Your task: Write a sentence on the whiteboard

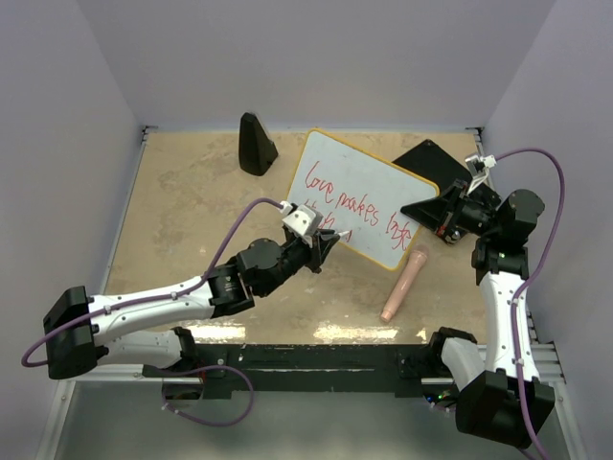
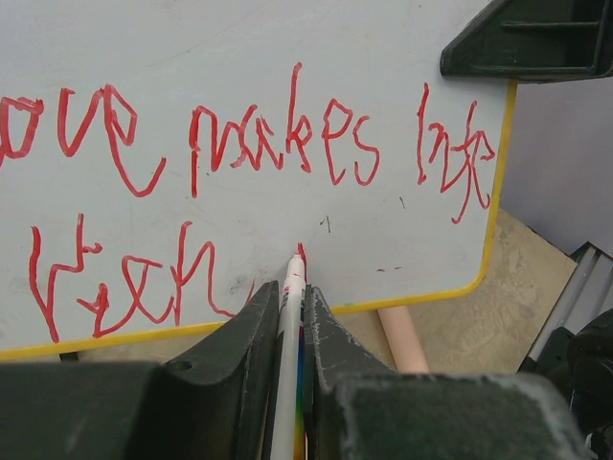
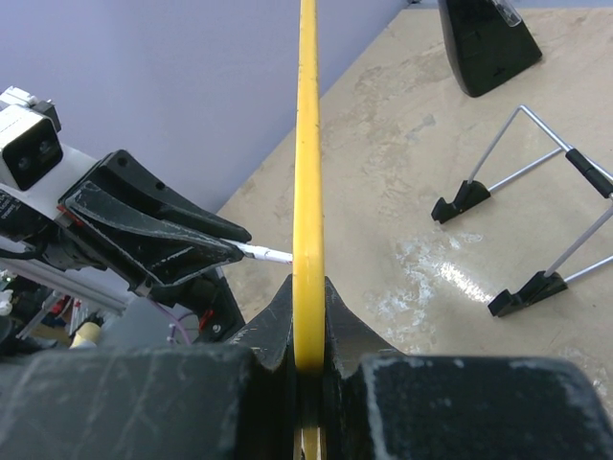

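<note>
Whiteboard (image 1: 356, 161) sits tilted at the centre of the top view over the bench (image 1: 182, 211), with the red sentence (image 1: 356, 203) across it. Left wrist view: left jaws clamp a marker (image 2: 290, 326), its tip touching the board at lower centre. Right wrist view: right jaws pinch the yellow rim (image 3: 307, 144) at mid-frame.

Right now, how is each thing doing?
Whiteboard, tilted, held by its rim.
Sentence, partly written, second line started.
Marker, uncapped, tip at the whiteboard.
Left gripper, shut on marker.
Right gripper, shut on whiteboard rim.
Stand, empty.
Pink tube, lying flat.
</note>
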Controlling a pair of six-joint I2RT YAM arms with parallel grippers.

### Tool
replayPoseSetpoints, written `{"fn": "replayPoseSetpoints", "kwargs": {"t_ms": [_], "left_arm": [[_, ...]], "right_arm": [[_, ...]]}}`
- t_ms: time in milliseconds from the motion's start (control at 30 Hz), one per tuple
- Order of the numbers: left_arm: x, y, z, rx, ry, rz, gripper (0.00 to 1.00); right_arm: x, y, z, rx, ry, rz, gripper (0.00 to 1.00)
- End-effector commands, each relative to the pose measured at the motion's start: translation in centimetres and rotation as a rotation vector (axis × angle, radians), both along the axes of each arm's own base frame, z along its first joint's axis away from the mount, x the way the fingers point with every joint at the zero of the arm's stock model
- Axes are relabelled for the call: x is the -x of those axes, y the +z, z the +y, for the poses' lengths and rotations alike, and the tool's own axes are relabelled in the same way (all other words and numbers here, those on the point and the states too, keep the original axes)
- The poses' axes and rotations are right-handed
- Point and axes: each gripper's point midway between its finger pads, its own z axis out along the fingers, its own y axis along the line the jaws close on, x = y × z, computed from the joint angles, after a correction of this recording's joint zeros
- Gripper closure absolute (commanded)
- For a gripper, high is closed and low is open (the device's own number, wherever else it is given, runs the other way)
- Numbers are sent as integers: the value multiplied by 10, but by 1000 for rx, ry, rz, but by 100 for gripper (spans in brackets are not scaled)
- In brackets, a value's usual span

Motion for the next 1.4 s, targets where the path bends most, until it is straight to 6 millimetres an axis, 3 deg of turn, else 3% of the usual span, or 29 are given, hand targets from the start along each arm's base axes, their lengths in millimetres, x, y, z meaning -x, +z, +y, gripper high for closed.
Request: {"fn": "replayPoseSetpoints", "kwargs": {"t_ms": [0, 600, 1367], "left_arm": [[-3, 29, -6, 68, -9, -43, 100], [-1, 31, -15, 80, -50, -40, 100], [13, -11, -7, 3, -82, 75, 100]], "right_arm": [[6, 29, 2, 25, 4, -114, 100], [6, 29, 2, 26, 7, -116, 100], [7, 29, 2, 24, 6, -115, 100]]}}
